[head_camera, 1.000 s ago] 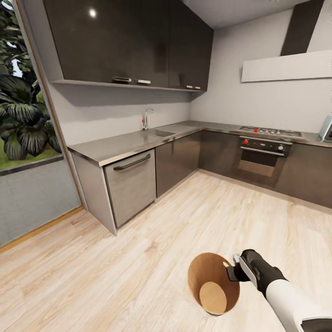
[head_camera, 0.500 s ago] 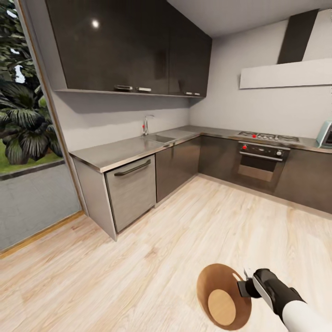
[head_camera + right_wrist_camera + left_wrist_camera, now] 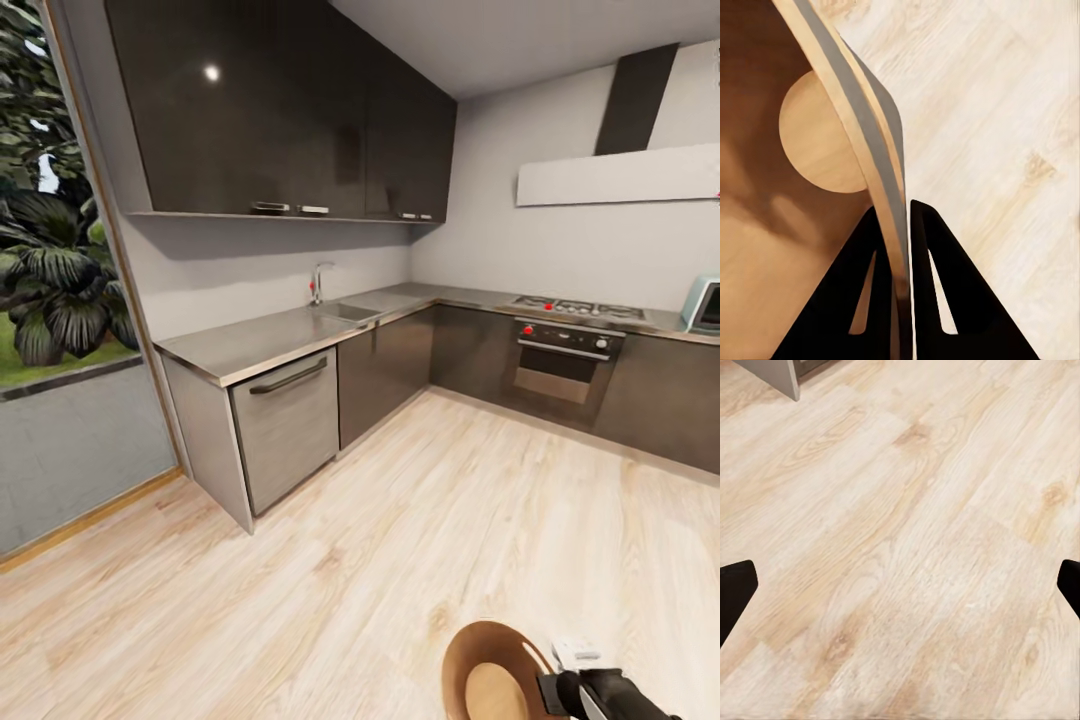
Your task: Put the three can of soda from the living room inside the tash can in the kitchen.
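The head view has lifted and the tash can (image 3: 497,672), its wall clamped in the right tool (image 3: 896,225), has sunk toward the frame's bottom edge, so the robot seems mid-carry across the kitchen floor (image 3: 400,540) with no can yet inside, while the left tool (image 3: 900,585) hangs with fingers apart.

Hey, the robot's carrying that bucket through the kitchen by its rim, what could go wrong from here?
The right pincer pinches only the thin rim of the tash can, one finger inside and one outside, so it could swing or slip out and drop onto the wood floor. The can looks empty, its tan base bare, so no soda cans are in it yet. The left pincer hangs open over the floor, too far to steady the can.
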Available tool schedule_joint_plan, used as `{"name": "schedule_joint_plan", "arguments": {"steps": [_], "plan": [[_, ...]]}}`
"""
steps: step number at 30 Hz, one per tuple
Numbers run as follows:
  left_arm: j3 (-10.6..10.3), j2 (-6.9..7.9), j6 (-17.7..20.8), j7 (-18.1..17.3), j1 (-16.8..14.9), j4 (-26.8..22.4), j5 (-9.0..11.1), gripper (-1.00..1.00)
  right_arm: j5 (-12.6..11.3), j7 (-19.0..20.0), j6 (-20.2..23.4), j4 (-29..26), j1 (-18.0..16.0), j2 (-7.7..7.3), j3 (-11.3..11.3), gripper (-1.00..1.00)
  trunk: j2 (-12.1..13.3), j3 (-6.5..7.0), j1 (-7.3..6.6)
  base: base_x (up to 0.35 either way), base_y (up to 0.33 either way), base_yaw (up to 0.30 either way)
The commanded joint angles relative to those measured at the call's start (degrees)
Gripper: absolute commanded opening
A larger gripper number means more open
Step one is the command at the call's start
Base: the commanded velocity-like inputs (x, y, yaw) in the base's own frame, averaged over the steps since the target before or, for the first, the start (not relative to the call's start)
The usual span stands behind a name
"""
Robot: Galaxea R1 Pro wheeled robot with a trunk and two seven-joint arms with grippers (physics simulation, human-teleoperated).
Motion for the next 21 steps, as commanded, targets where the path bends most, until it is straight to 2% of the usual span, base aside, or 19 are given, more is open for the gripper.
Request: {"name": "schedule_joint_plan", "arguments": {"steps": [1,4,9,10,12,16,21], "plan": [[0.0,0.0,-0.1,0.0,0.0,0.2,0.0,1.0,-0.1,0.3,-0.9,0.0,0.6,-0.17,0.1,-1.0,0.4,0.28,-0.23,0.0,0.0,0.0],[0.0,0.02,-1.3,0.1,0.0,1.6,0.0,1.0,-0.3,0.3,-4.3,0.1,2.9,-0.61,0.0,-1.0,1.6,1.08,-0.89,0.0,0.0,0.0],[0.3,0.13,-6.3,0.1,0.0,4.9,0.1,1.0,-0.6,0.4,-8.0,0.0,5.4,-0.86,-0.2,-1.0,3.6,2.39,-1.98,0.0,0.0,0.0],[0.4,0.16,-7.5,0.2,0.0,5.6,0.1,1.0,-0.8,0.5,-11.1,0.1,6.4,-0.95,-0.3,-1.0,4.0,2.59,-2.2,0.0,0.0,0.0],[0.4,0.18,-8.3,0.3,-0.1,6.3,0.1,1.0,-0.9,1.3,-13.6,0.1,7.7,-1.03,-0.4,-1.0,4.8,2.99,-2.64,0.0,0.0,0.0],[0.4,0.19,-9.2,0.3,-0.2,6.7,0.1,1.0,-0.9,3.1,-15.1,0.0,8.5,-1.01,-0.5,-1.0,6.4,3.74,-3.52,0.0,0.0,0.0],[0.4,0.01,-13.2,0.3,-0.2,5.3,0.2,1.0,-0.9,4.4,-15.7,-0.1,8.9,-0.94,-0.5,-1.0,8.4,4.64,-4.62,0.0,0.0,0.0]]}}
